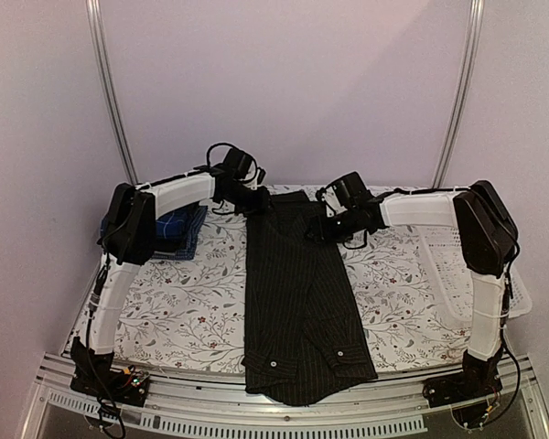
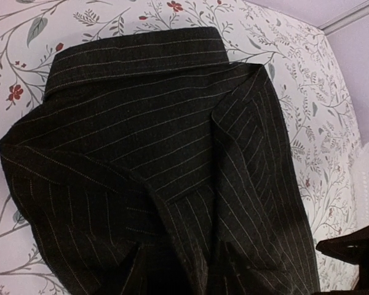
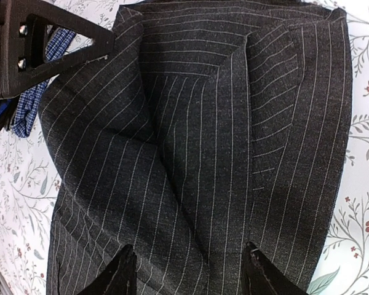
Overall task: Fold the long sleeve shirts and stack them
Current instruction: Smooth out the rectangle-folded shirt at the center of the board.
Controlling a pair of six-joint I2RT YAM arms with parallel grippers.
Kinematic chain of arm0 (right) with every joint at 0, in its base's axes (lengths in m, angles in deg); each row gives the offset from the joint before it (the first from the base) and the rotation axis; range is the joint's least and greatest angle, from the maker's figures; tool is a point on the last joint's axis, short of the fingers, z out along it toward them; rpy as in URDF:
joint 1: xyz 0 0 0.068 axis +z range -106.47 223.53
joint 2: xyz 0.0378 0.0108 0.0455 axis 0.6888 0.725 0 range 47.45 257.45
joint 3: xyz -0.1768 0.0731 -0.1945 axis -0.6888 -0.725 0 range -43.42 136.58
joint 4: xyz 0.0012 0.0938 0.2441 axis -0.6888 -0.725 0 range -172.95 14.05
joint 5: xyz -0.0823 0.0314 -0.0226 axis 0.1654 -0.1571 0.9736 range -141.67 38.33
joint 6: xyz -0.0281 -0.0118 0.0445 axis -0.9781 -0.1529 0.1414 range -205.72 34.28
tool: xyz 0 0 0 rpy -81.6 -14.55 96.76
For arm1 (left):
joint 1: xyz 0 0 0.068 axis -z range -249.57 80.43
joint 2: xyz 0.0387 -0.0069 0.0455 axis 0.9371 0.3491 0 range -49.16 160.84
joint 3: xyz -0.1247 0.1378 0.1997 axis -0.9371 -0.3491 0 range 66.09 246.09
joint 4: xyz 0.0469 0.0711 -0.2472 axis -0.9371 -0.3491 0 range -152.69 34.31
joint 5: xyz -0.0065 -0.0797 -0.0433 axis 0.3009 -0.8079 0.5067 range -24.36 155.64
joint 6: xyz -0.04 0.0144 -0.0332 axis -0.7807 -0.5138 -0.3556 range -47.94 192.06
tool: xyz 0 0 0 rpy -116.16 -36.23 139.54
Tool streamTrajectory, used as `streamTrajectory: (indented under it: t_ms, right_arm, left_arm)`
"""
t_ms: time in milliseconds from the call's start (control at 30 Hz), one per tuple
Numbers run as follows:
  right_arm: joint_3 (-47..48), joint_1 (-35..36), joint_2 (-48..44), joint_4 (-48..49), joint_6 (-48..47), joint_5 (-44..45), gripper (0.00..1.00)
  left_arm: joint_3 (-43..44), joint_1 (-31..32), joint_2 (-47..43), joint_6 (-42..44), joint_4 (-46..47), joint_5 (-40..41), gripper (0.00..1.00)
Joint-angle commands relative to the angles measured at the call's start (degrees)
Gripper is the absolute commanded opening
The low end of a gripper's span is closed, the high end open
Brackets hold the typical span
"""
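Right gripper (image 3: 189,270) hangs, fingers apart, over the pinstriped shirt (image 3: 203,141); so does the left gripper (image 1: 254,199). Its cloth looks limp and light, best pinched at the shoulders.

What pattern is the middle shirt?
Black shirt with pale pinstripes; clearest in right wrist view.

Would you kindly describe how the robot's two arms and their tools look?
Both the left arm and right arm have white tubular links, bulky black joints and loose black cables. The right tool has black, tapering fingers; the left tool is black too.
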Motion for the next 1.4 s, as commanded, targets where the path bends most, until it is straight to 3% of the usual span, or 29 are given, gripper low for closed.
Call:
streamTrajectory:
  t_ms: [0,433,733,933,1233,1367]
  right_arm:
    - [-3.0,-2.7,-1.7,3.2,4.2,-9.5,0.54]
    - [-10.0,-3.2,-1.4,10.5,11.7,-18.0,0.46]
    - [-10.9,-3.3,0.1,14.8,15.5,-19.1,0.42]
    - [-11.4,-3.4,0.4,16.2,17.3,-19.7,0.29]
    - [-13.1,-3.7,0.4,18.6,19.1,-20.5,0.29]
    - [-13.9,-3.7,0.4,20.7,20.2,-21.2,0.17]
  left_arm:
    - [1.5,0.3,1.1,-0.1,-1.6,-2.2,0.37]
    - [-4.2,-1.4,-1.8,-4.3,5.5,-8.2,0.01]
    - [-10.5,-3.5,-4.3,-8.8,14.1,-13.3,0.00]
    - [-15.0,-5.0,-6.0,-12.4,20.5,-16.0,0.00]
    - [-18.9,-6.4,-7.1,-15.2,26.5,-18.6,0.00]
    - [-20.0,-6.7,-7.3,-15.9,28.4,-19.1,0.00]
